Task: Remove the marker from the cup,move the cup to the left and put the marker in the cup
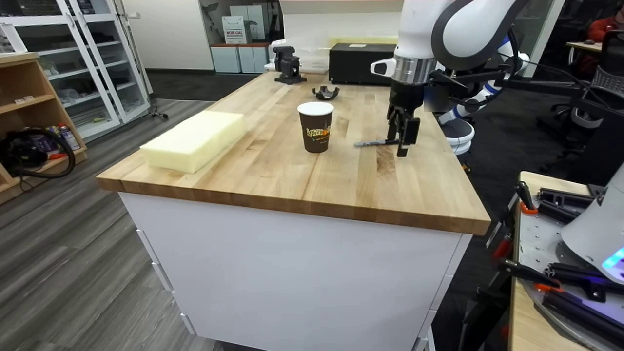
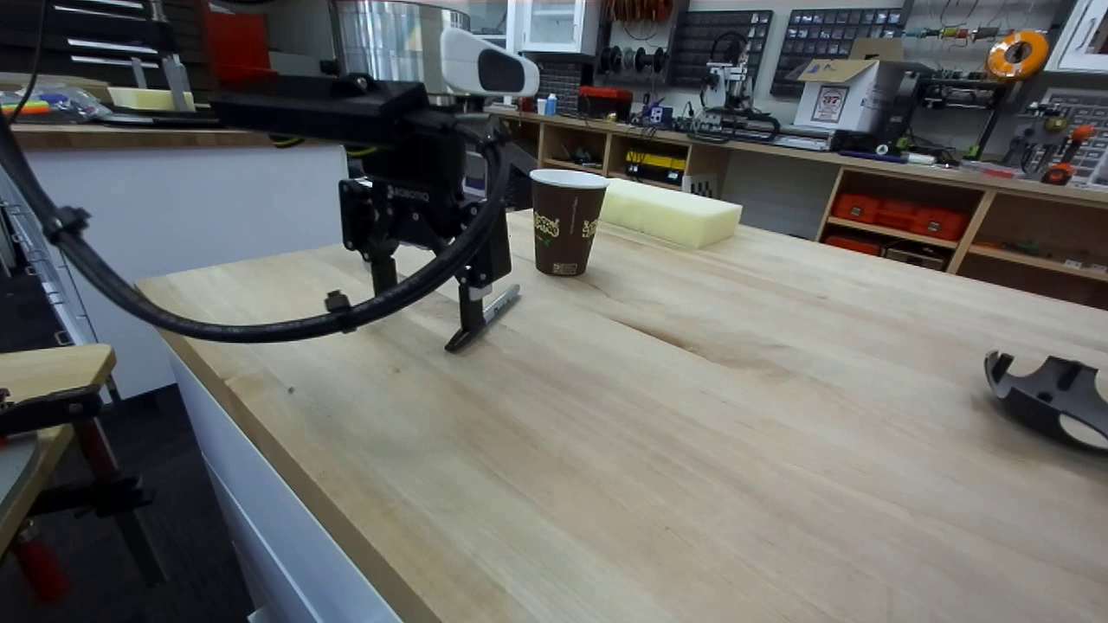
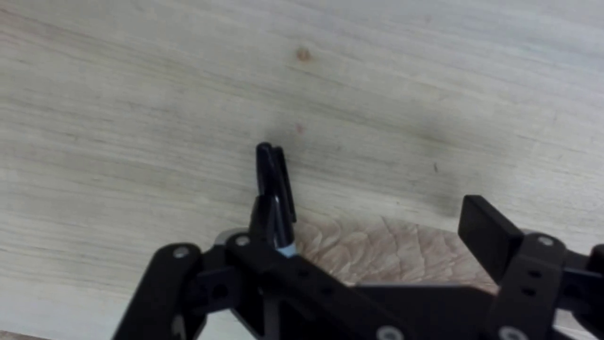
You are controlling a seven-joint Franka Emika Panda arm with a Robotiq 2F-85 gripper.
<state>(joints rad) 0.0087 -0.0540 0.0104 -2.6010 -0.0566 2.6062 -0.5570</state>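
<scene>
The cup (image 1: 317, 131) is dark brown with a white rim and stands upright on the wooden table; it also shows in an exterior view (image 2: 567, 229). Its inside is hidden. The marker (image 1: 374, 143), grey with a black cap, appears to lie on the table beside the cup, apart from it; it also shows in an exterior view (image 2: 504, 303). My gripper (image 1: 398, 145) is low over the table and open. In the wrist view, the marker's black cap (image 3: 271, 177) is close against the inner side of the left finger of the gripper (image 3: 370, 212); I cannot tell if they touch. The marker's grey body is mostly hidden there.
A pale yellow foam block (image 1: 195, 139) lies on the table past the cup. A black curved part (image 1: 325, 92), a black stand (image 1: 288, 66) and a large black box (image 1: 361, 63) are farther back. The table edge (image 1: 292, 202) runs along the front.
</scene>
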